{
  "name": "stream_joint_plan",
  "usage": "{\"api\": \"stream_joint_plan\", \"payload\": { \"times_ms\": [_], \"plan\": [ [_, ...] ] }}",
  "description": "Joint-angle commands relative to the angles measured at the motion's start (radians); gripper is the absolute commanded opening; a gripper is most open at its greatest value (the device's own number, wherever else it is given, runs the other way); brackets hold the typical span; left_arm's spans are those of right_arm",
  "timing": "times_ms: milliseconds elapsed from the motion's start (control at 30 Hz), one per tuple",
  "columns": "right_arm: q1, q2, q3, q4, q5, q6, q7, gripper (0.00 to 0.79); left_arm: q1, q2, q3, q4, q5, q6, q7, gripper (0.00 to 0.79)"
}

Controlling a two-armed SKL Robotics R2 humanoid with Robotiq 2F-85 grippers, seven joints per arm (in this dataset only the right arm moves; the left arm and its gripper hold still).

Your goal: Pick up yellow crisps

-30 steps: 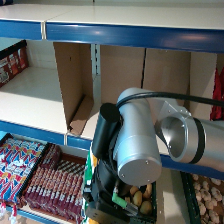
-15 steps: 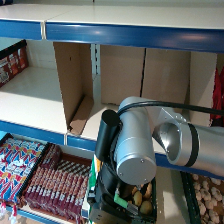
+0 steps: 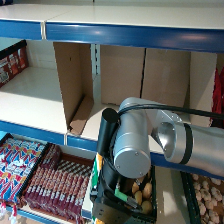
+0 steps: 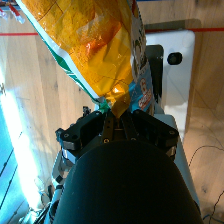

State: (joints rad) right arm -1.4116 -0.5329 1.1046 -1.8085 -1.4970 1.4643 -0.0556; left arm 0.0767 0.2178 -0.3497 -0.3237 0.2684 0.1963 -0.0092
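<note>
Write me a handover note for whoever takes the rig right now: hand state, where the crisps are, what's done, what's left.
Right hand: shut on the yellow crisps, pinching the bag's crimped end; the bag hangs free of any surface in the wrist view.
Head view: the right arm is low in front of the blue shelf edge and hides part of the bag.
Done: grasp made, bag off its support.
Left: carry it clear and confirm the grip holds; only a thin seam is pinched, so it may slip.

Right arm: large grey joint, fills the lower middle, reaching down in front of the shelves.
Shelves: white boards, blue edges.
Cardboard dividers: upright on the middle shelf.
Red packets: rows, lower left.
</note>
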Motion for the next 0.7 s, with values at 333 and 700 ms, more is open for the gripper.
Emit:
{"api": "stream_joint_plan", "payload": {
  "times_ms": [333, 700],
  "plan": [
    [-0.007, 0.008, 0.012, 0.043, -0.01, -0.002, 0.046, 0.002, 0.0, 0.0, 0.0, 0.0, 0.0, 0.0, 0.0, 0.0],
    [-0.061, 0.008, 0.053, 0.043, -0.039, -0.041, 0.059, 0.0, 0.0, 0.0, 0.0, 0.0, 0.0, 0.0, 0.0, 0.0]
  ]
}}
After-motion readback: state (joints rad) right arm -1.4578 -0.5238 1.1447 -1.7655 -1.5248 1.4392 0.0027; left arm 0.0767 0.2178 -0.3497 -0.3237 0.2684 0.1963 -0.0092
